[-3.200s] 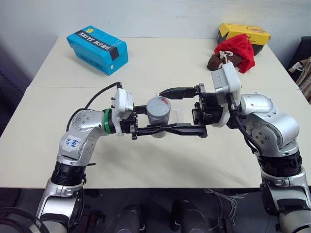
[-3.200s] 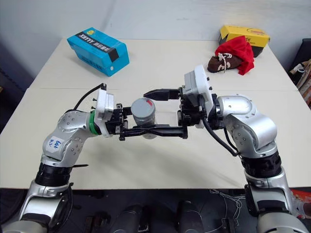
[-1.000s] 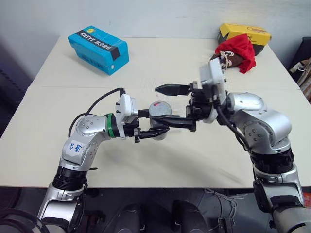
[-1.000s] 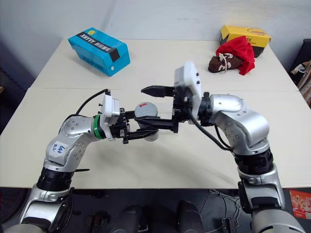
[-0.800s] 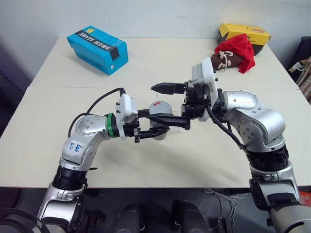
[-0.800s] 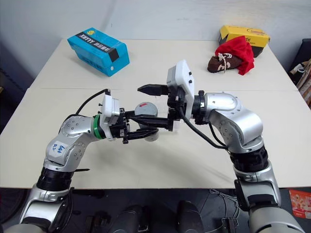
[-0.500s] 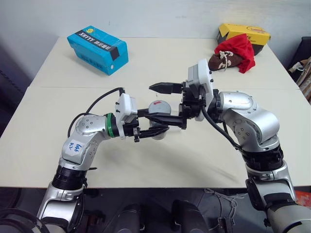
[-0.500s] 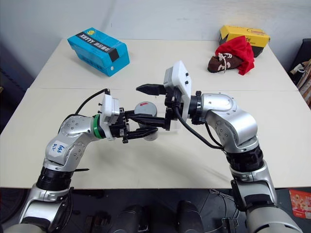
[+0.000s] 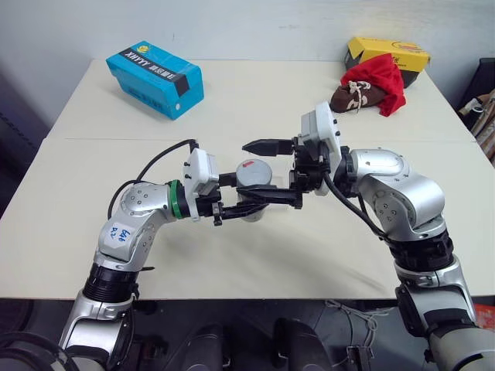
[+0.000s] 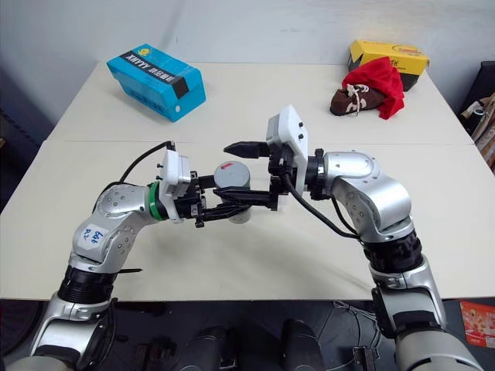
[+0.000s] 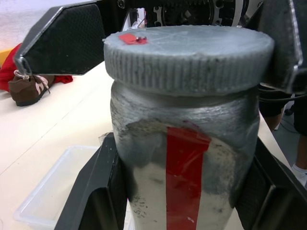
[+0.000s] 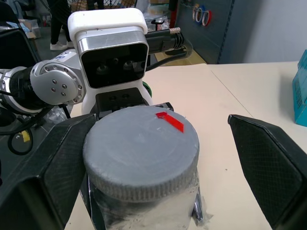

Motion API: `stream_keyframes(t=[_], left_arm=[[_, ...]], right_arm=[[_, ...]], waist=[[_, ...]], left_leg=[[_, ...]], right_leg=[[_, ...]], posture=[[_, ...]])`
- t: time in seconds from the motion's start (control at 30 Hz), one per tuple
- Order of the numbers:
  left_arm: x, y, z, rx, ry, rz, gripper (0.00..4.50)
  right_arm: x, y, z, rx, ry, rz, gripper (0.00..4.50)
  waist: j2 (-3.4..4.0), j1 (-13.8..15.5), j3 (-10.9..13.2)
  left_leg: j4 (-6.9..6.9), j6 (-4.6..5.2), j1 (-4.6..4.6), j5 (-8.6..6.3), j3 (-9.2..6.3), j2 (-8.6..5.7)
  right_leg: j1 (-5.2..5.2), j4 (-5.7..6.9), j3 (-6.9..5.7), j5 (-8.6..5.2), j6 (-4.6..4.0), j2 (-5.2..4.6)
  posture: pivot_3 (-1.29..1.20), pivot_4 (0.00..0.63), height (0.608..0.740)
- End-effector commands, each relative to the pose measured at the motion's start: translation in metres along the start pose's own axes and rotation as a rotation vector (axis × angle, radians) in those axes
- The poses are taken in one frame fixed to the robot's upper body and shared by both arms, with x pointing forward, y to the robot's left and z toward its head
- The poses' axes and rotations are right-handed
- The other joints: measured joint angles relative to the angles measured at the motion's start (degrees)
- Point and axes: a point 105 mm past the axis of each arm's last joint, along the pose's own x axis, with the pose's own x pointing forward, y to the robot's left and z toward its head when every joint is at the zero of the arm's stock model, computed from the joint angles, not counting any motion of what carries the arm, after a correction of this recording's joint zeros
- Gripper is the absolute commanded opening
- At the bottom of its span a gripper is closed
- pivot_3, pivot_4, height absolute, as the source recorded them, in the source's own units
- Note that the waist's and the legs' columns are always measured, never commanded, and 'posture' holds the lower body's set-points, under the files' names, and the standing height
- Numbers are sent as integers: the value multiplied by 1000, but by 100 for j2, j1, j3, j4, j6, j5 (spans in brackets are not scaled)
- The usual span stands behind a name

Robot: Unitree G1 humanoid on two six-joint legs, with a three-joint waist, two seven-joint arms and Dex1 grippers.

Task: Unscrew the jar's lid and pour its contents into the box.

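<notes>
The left gripper (image 9: 241,194) is clamped on the small clear jar with the red label (image 11: 184,158), upright between its jaws. Its round grey ribbed lid (image 12: 140,151) is still on, so unscrewing and pouring remain. The right gripper (image 9: 267,173), reaching in level from the opposite side, stands wide open around the lid. Beyond the jaws lies the shallow clear plastic box (image 11: 57,189).

My jar (image 11: 184,143) runs off the frame's lower edge, its contents hidden behind grey smear, and it covers most of the box (image 11: 57,189).
</notes>
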Motion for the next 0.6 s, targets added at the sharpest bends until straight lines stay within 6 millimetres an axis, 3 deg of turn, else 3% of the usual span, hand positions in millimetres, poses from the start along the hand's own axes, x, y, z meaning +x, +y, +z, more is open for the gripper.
stream_keyframes(t=[0.03,0.6], left_arm=[[0,-4,10,41,-29,-21,2316],[-4,-3,7,30,-18,-17,2316]], right_arm=[[-14,-11,7,-5,-17,-64,4484],[-26,-6,2,38,-14,-52,4484]], waist=[[0,1,0],[0,6,0]], left_leg=[[0,0,0,0,0,0],[0,0,0,0,0,0]], right_leg=[[0,0,0,0,0,0],[0,0,0,0,0,-1]], posture=[[0,150,740],[0,150,740]])
